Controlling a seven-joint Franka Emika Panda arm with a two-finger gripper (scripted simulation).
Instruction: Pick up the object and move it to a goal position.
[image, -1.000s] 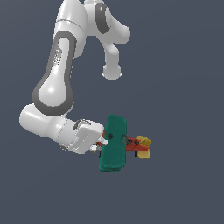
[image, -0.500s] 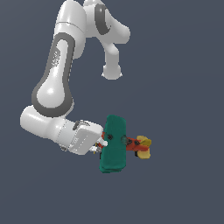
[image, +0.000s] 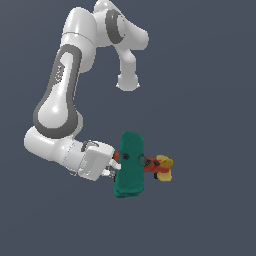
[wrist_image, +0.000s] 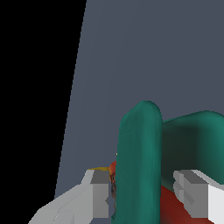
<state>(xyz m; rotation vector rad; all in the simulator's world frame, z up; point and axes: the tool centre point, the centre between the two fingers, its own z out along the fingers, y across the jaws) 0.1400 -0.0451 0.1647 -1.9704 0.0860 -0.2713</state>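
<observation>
Around the toy biplane (image: 131, 165) is only plain grey floor on all sides. Folded low, the arm (image: 60, 105) reaches sideways, and the gripper (wrist_image: 146, 192) is closed on the teal wings.

This is a simulated scene, not a real room: a flat, uniform slate-grey backdrop (image: 210, 60) fills both views with no furniture, walls or floor seams. The glossy white-and-grey jointed robot arm (image: 65, 95) is smoothly shaded like a computer render, and a pure black band (wrist_image: 35, 87) edges the wrist view.
</observation>
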